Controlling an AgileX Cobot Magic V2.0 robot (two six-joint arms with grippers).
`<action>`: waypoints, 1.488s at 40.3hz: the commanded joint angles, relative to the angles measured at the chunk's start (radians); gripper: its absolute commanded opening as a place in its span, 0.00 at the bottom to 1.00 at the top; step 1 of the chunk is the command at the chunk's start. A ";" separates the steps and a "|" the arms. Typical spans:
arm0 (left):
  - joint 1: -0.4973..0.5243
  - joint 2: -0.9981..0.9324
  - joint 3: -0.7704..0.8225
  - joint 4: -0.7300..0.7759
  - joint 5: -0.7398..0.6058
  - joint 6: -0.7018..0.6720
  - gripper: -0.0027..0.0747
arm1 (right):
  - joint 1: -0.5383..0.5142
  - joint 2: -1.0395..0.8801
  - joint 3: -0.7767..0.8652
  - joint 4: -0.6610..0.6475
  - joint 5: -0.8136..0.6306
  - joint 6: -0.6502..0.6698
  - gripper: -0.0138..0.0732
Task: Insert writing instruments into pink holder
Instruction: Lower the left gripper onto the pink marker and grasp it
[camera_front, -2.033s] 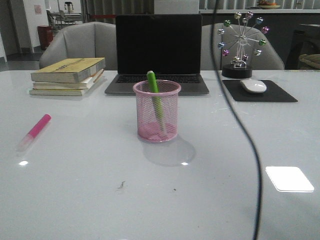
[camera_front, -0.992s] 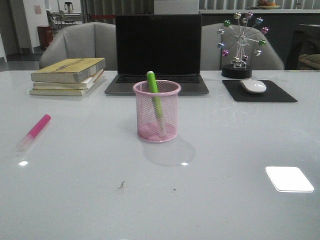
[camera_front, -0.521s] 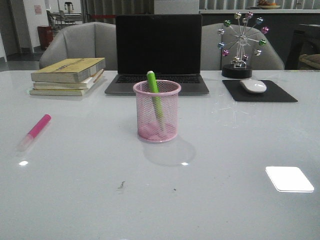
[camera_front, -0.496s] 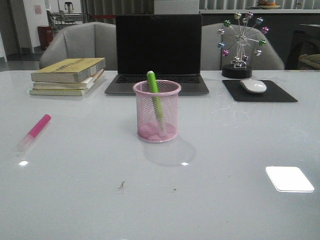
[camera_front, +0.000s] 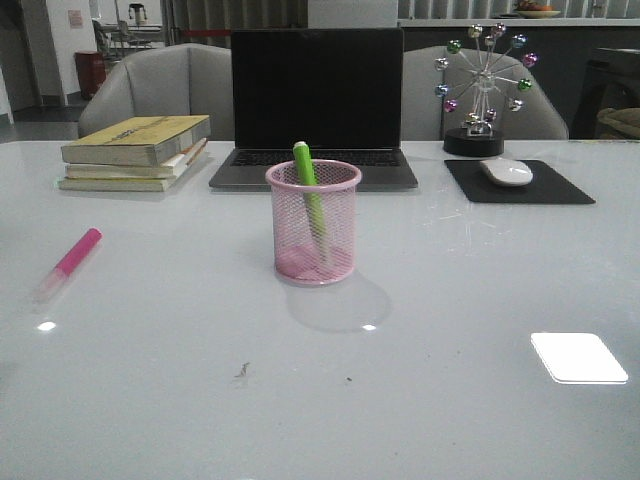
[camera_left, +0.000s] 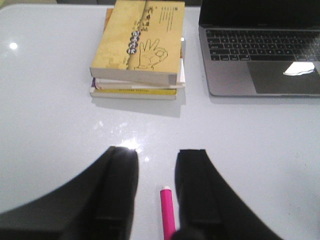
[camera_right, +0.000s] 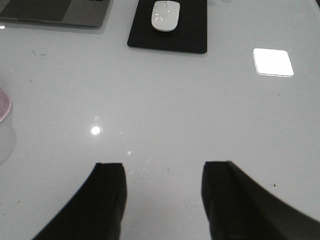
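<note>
Green marker (camera_front: 309, 195) stands in the pink cup (camera_front: 313, 222); pink marker (camera_front: 68, 262) lies on the table (camera_front: 450, 300), well left of it; our left gripper (camera_left: 155, 192) hangs spread above it; right gripper (camera_right: 162, 200) spread, idle; next we descend, pinch, carry to the cup.

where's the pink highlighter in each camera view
Front view: the pink highlighter lies flat on the table at the left, in front of the stack of books.
Left wrist view: it shows between the fingers of the open left tool, with only its pink end visible.
Right wrist view: not in it.
Shared landmark: the laptop, which appears in all three views.
</note>
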 joint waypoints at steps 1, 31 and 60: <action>-0.007 0.027 -0.102 -0.033 -0.003 -0.004 0.52 | -0.008 -0.010 -0.027 0.008 -0.065 -0.003 0.68; -0.043 0.381 -0.243 -0.108 0.318 -0.004 0.52 | -0.008 -0.010 -0.027 0.015 0.005 -0.003 0.68; -0.041 0.474 -0.285 -0.086 0.336 -0.004 0.52 | -0.008 -0.010 -0.027 0.015 0.044 -0.003 0.68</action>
